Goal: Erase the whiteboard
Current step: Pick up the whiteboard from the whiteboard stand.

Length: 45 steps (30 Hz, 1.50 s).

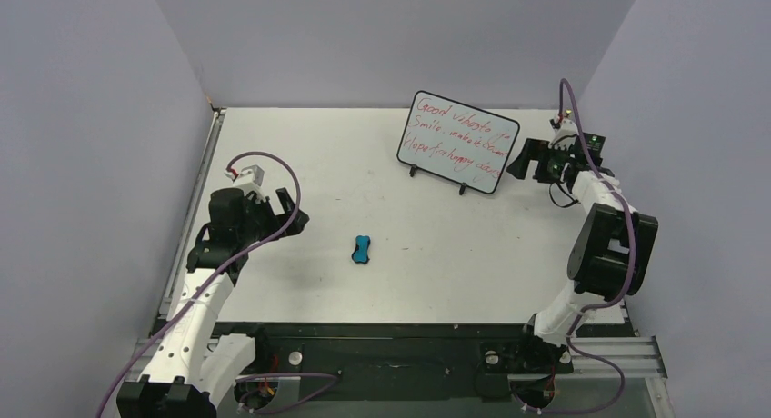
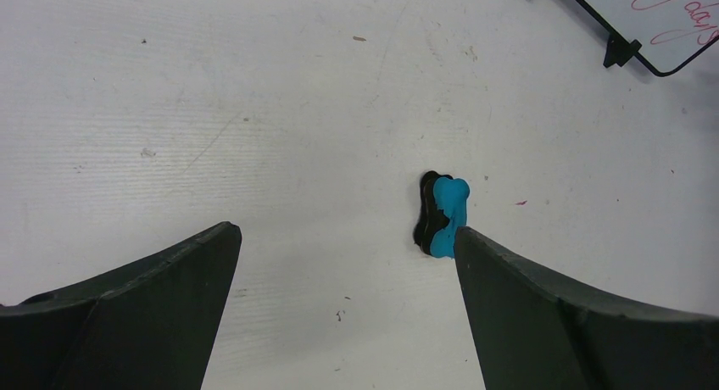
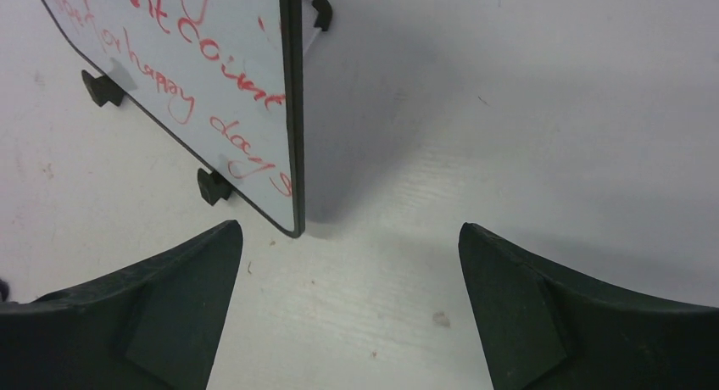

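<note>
The whiteboard (image 1: 458,143), covered in red handwriting, leans on its black stand (image 3: 212,186) at the far right of the table (image 1: 436,286); the right pincer (image 3: 349,227) is just beside the board's right edge, jaws spread wide with nothing between them, apart from the board. The blue eraser (image 1: 363,250) lies near the middle of the table, well apart from the board; the left pincer (image 2: 346,233) is to its left, jaws likewise wide and empty.
</note>
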Each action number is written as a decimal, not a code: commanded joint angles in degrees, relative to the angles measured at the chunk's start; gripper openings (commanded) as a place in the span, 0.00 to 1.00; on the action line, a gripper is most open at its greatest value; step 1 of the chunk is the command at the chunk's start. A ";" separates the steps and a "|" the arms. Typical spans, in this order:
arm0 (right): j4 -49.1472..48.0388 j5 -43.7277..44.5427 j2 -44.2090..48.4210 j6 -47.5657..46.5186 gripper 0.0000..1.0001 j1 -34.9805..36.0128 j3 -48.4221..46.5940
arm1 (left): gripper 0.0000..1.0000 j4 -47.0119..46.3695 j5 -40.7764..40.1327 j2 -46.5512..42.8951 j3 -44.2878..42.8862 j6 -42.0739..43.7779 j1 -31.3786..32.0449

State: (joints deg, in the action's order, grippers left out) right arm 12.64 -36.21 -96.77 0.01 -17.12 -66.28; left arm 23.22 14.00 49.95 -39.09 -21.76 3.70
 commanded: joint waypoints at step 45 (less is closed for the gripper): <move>-33.37 -30.64 -21.86 19.66 0.53 0.96 -13.90 | 0.94 -3.81 4.43 3.93 -1.24 1.30 -2.12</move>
State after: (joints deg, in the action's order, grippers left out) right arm -13.87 -63.77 -118.93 17.98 -16.40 -78.15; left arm 22.44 17.32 53.76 -39.09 -21.56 2.02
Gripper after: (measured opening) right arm 0.537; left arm 0.944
